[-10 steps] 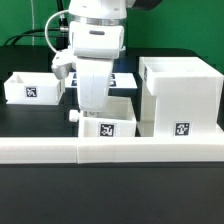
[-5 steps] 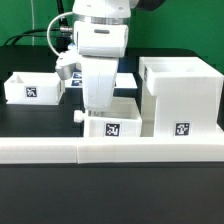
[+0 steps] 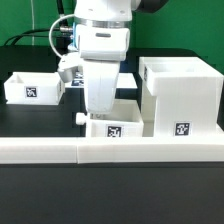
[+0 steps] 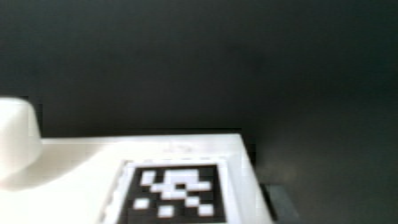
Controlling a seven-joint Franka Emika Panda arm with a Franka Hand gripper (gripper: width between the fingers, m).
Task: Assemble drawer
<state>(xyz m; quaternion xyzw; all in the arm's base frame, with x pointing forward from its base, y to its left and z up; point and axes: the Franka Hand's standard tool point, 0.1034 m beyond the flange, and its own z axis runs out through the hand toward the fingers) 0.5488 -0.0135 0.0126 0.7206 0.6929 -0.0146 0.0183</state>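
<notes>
A small white knobbed tray (image 3: 112, 128) stands just behind the low front wall, beside the big boxy casing (image 3: 180, 95) on the exterior view's right. Its knob (image 3: 78, 117) points to the exterior view's left. My gripper (image 3: 101, 110) reaches down into this tray from above and is shut on its wall; the fingertips are hidden by the tray. In the wrist view the tray's tagged wall (image 4: 178, 190) fills the near part and the knob (image 4: 15, 140) shows at the edge. A second small tray (image 3: 32, 88) stands at the exterior view's far left.
A long low white wall strip (image 3: 110, 150) runs across the front of the black table. The marker board (image 3: 128, 79) lies behind my arm. Pale grey and black cables hang at the back left.
The gripper and the middle tray have moved together toward the exterior view's right, closer to the casing. The left tray and the casing have not moved.
</notes>
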